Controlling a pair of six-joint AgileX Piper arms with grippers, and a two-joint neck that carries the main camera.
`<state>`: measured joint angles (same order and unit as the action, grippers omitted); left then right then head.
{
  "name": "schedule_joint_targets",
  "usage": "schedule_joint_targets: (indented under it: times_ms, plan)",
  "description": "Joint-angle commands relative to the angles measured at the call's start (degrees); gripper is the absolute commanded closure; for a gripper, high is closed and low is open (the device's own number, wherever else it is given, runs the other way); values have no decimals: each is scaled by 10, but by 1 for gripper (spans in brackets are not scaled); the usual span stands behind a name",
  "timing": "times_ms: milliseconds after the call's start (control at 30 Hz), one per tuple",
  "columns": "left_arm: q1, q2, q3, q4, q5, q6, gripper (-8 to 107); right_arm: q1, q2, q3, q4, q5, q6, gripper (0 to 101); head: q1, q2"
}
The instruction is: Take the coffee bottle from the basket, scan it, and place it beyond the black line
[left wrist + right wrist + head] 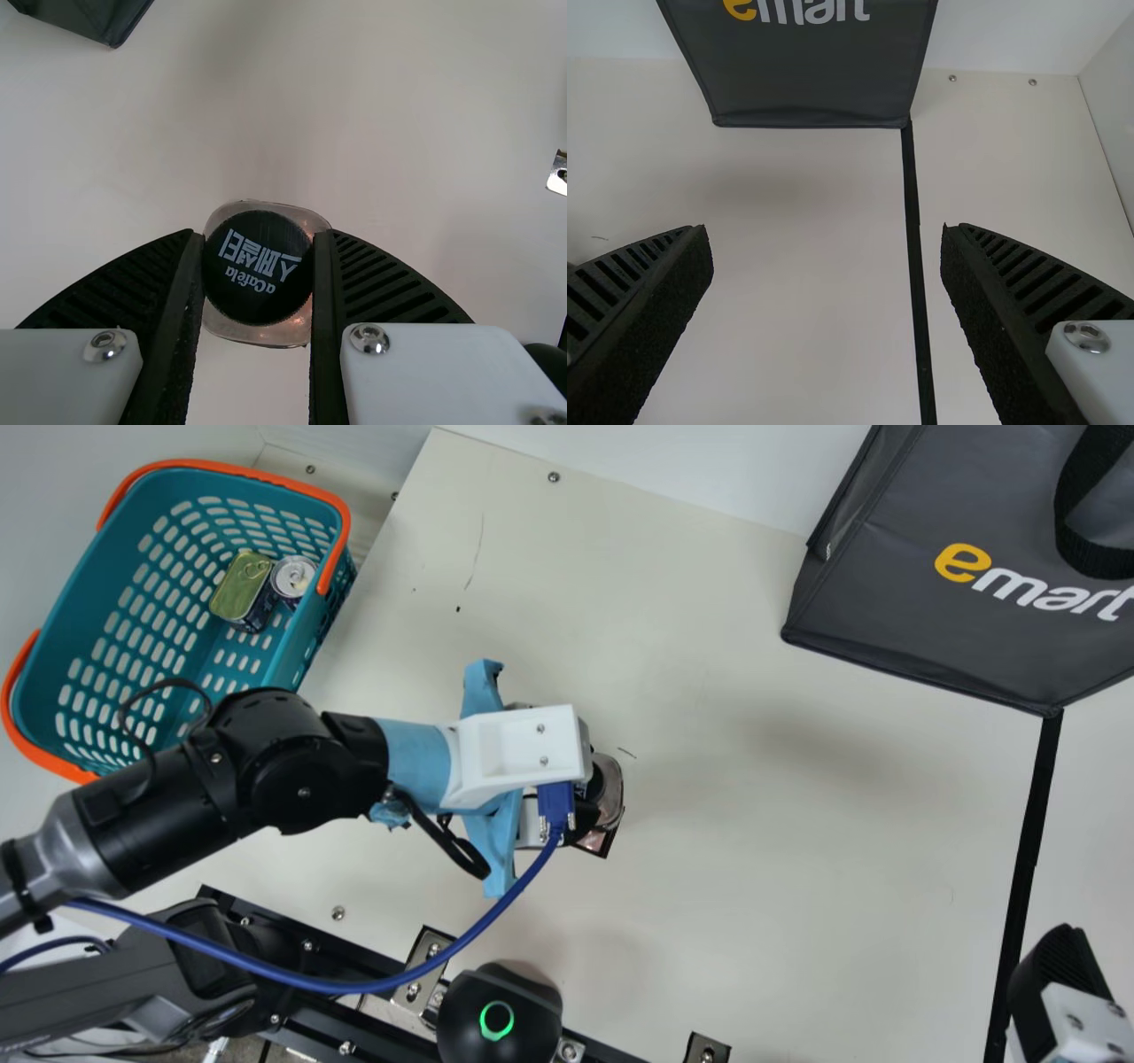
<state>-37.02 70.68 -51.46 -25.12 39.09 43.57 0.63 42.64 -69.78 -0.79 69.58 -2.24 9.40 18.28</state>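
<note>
Left gripper (595,804) clamped around coffee bottle (257,288), pointing down, arm stretched over table (780,868); right gripper (1054,974) spread wide, empty.

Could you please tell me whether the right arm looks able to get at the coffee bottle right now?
Probably not: the left fingers grip the coffee bottle and would be in the way, though the right fingers are open and the table between looks free.
</note>
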Motion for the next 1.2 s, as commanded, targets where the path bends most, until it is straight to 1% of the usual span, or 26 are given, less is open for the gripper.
schedule_joint_targets:
  times_ms: [0,300,667,933,1167]
  plan:
    - [-2,0,0,4,-4,-6,75,0,0,0,0,0,0,10,-15,1]
    - [-3,2,-3,14,-11,-27,45,0,0,0,0,0,0,10,-15,1]
    - [0,3,-12,18,-7,-44,9,0,0,0,0,0,0,10,-15,1]
    - [5,-1,-20,25,1,-54,9,0,0,0,0,0,0,10,-15,1]
    - [13,-6,-42,49,21,-94,9,0,0,0,0,0,0,10,-15,1]
